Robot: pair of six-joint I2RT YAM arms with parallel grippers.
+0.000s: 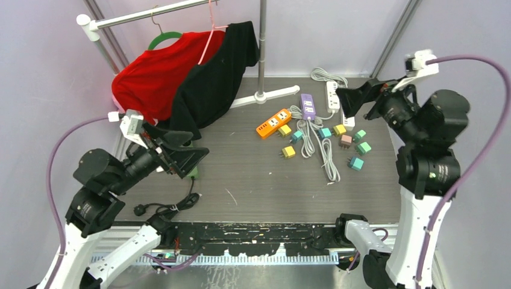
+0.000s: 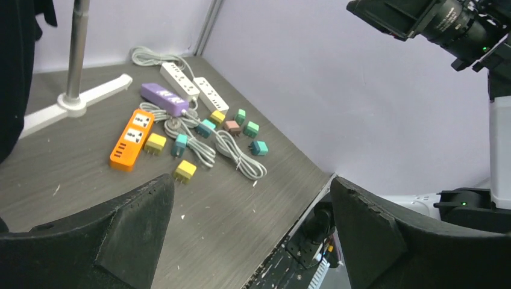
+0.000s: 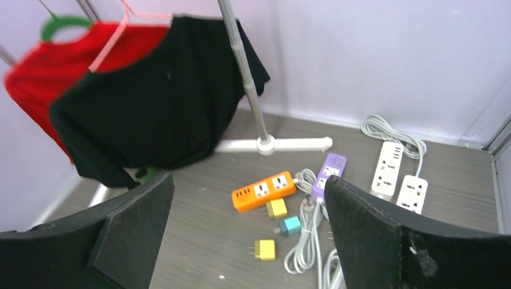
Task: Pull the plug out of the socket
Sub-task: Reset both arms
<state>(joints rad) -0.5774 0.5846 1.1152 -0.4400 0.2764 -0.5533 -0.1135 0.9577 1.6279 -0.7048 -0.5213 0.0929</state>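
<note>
On the desk [image 1: 253, 180], nothing gripped

Seen from above, the orange power strip [image 1: 273, 123] lies mid-desk with a yellow plug [image 1: 284, 130] just beside its edge. Other coloured plugs [image 1: 363, 147] are scattered at its 3 o'clock. The left gripper [image 2: 253, 180] hangs with jaws spread wide, holding nothing, and the strip lies well apart between its 2 and 3 o'clock. The right gripper [image 3: 250, 179], equally wide and empty, has those scattered plugs at its 6 o'clock.
</note>
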